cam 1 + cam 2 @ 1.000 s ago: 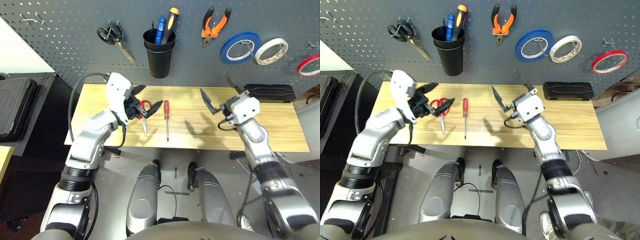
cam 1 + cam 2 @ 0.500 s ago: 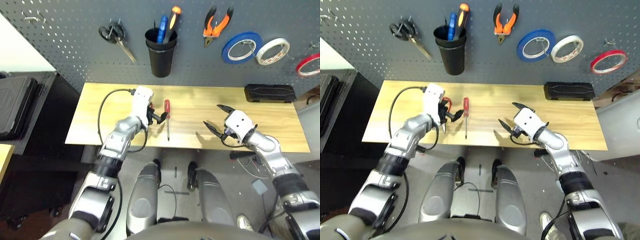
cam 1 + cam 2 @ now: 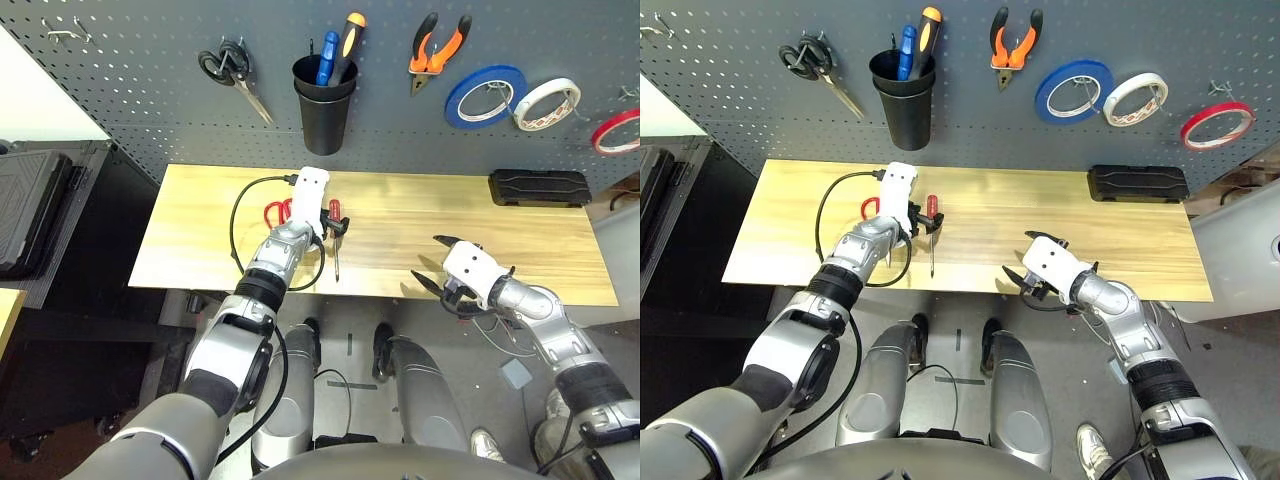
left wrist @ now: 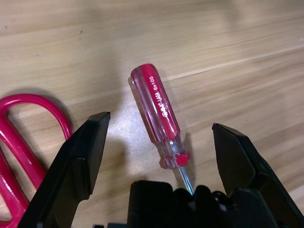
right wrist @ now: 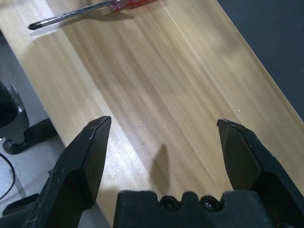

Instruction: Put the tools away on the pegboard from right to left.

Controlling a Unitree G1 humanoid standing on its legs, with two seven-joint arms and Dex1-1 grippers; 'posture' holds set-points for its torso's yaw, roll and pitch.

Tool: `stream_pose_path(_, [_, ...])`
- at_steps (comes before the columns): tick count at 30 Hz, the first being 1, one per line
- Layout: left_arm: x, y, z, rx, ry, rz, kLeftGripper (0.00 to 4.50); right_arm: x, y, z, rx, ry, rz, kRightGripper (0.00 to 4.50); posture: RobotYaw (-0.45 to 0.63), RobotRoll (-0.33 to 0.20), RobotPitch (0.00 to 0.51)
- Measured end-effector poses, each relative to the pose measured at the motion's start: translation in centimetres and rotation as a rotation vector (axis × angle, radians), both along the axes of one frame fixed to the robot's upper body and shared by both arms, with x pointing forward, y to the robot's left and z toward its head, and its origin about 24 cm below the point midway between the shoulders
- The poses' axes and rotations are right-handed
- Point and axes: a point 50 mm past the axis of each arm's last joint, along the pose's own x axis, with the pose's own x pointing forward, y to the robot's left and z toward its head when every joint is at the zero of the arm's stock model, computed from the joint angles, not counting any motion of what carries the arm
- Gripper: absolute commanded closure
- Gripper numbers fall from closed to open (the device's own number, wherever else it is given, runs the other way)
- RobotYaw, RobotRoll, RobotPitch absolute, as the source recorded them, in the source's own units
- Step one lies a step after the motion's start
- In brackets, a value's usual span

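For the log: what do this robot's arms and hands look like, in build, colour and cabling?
Both forearms are silver segments with black joint rings. The left hand and right hand each have a white housing and two black, wedge-shaped fingers. A black cable loops from the left wrist, and a thinner one curls under the right.

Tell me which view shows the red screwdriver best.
The left wrist view: the screwdriver lies between the open left gripper fingers, handle print readable. The head views show it small and partly hidden on the table. The right wrist view shows mainly its shaft.
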Motion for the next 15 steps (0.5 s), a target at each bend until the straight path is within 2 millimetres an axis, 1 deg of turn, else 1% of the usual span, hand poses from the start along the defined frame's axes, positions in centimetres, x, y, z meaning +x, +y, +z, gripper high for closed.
stream_pose_path(4, [-0.1, -0.6, -0.8, 0.001, 0.025, -0.004, 0.0, -0.1, 0.0, 0.4, -0.003, -0.008, -0.003, 0.02, 0.11, 0.0, 0.316])
stream_pose_path(7, [-0.2, -0.6, -1.2, 0.02, 0.038, 0.005, 0.0, 0.0, 0.2, 0.9, -0.004, -0.024, 0.0, 0.02, 0.09, 0.0, 0.313])
stream_pose_path(8, [-0.2, -0.6, -1.3, 0.025, 0.044, 0.008, 0.18, 0.0, 0.2, 1.0, -0.003, -0.028, -0.003, 0.0, 0.09, 0.0, 0.313])
stream_pose_path(10, [-0.3, -0.3, -1.8, 0.039, 0.066, 0.024, 0.7, 0.1, 0.1, 1.5, 0.001, -0.044, -0.01, 0.0, 0.09, 0.0, 0.313])
stream_pose_path(11, [-0.4, -0.3, -1.9, 0.04, 0.068, 0.028, 1.1, 0.1, 0.0, 1.7, 0.002, -0.048, -0.014, 0.0, 0.08, 0.0, 0.307])
stream_pose_path(13, [-0.3, -0.2, -1.9, 0.044, 0.07, 0.037, 1.84, 0.1, -0.2, 2.0, 0.002, -0.055, -0.022, 0.0, 0.07, 0.0, 0.305])
stream_pose_path(14, [-0.3, -0.2, -1.9, 0.044, 0.07, 0.042, 2.3, 0.1, -0.2, 2.1, 0.001, -0.058, -0.022, 0.0, 0.07, 0.0, 0.302])
stream_pose_path(15, [-0.3, -0.1, -2.0, 0.045, 0.069, 0.047, 2.58, 0.1, -0.2, 2.2, 0.001, -0.06, -0.022, 0.0, 0.08, 0.0, 0.3])
